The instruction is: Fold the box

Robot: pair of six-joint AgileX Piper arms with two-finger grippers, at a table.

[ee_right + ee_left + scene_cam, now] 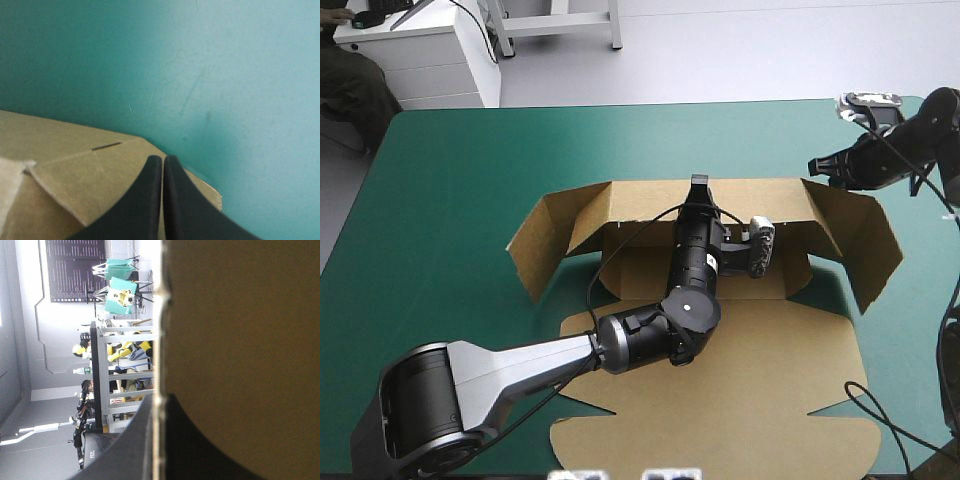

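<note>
**Box half-raised at mid-worktop.** The brown box [635, 272] sits in the middle of the teal-green worktop [450, 170]. Its rear wall [760, 195] stands upright, a side flap rises at each end, and the lid [770, 390] lies flat toward the near edge.

From my station, the left pincer [698, 184] is at the top rim of that rear wall, its arm reaching in low across the lid. In the left wrist view the board's pale edge runs straight down between the two black fingers [125, 440], one on either side of the sheet. I read the pincer as all but closed on the wall and gripping it, though the fingertips are hard to make out there.

The right pincer [818, 166] hangs by the far right corner of the box, above the raised right flap [865, 250]. Its own camera shows the fingers pressed together into one pointed arch with nothing between them. A corner of board lies beneath and the worktop beyond. Whether the tips touch that board I cannot tell.
</note>
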